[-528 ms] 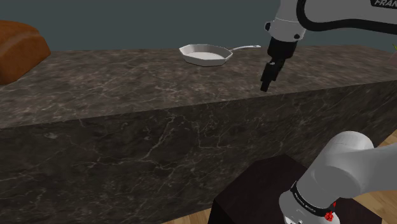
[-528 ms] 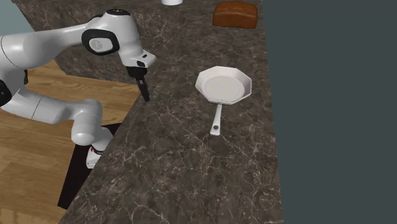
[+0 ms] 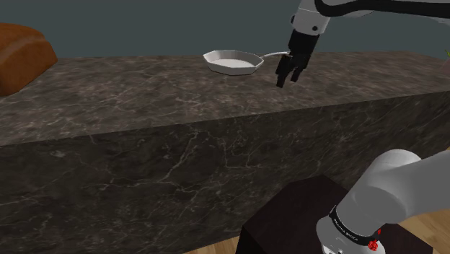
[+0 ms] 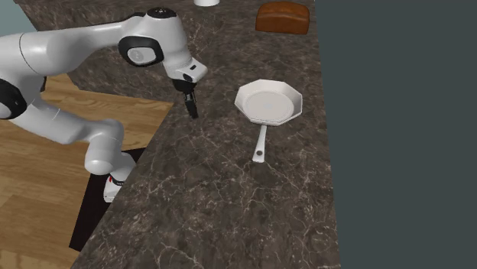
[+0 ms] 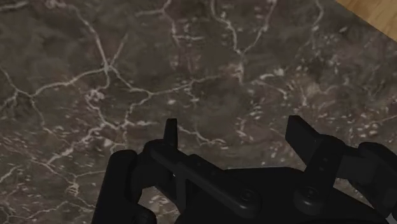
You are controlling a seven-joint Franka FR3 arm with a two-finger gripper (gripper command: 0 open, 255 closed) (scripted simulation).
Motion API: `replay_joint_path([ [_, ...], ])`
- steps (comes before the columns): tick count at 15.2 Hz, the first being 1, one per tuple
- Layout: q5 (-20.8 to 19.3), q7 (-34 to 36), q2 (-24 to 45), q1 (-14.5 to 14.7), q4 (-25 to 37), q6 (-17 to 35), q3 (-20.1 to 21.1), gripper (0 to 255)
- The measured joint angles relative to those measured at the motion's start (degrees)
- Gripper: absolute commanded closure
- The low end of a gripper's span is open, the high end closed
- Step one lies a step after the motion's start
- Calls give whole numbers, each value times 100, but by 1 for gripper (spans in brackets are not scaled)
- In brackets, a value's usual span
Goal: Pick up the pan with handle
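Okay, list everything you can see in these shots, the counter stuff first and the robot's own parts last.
Pan with handle: one, white, on the counter, apart from the gripper.
Bread loaf: one, brown, on the counter beyond the pan.
White object: one, cut off at the second exterior view's top edge; cannot tell what.
Counter: one, dark with pale veins.
Floor: wooden, beside the counter.
Stand: one, dark box, on the floor.
Arm: one, white with dark joints, reaching over the counter.
Gripper: one, black, open, above bare counter.
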Motion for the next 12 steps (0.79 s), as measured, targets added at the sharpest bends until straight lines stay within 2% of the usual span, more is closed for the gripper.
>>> replay_joint_path([
  [12,1183,719,2111,-314,2000,760,-740,0],
])
